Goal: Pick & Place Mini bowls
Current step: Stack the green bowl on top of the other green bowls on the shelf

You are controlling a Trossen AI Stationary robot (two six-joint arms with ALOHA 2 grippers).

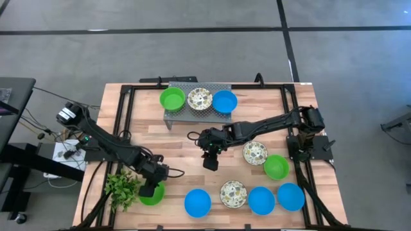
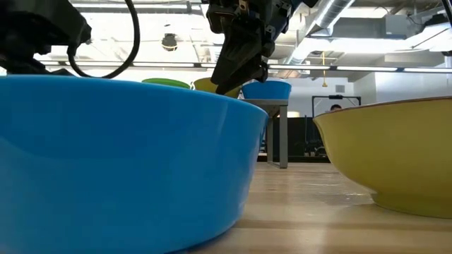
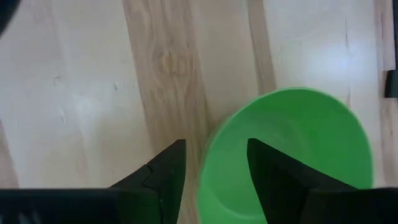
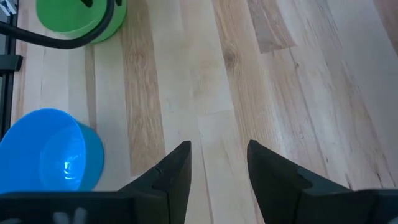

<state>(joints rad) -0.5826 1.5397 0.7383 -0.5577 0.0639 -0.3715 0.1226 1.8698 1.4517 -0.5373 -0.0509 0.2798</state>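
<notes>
We see small round mini bowls in plain green, plain blue and speckled white: three on the grey metal rack (image 1: 196,114) at upper centre, the rest across the lower half of the wooden worktop (image 1: 173,138). At lower left the left gripper (image 1: 151,189) straddles the rim of a plain green bowl (image 3: 292,146), jaws apart and partly hiding it. The right gripper (image 4: 217,163) hangs mid-frame over bare wood, jaws apart, empty.

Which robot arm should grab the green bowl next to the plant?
The left. Its gripper is already at the green bowl by the plant, fingers open astride the rim. The right gripper is open over bare wood mid-table, farther away.
</notes>
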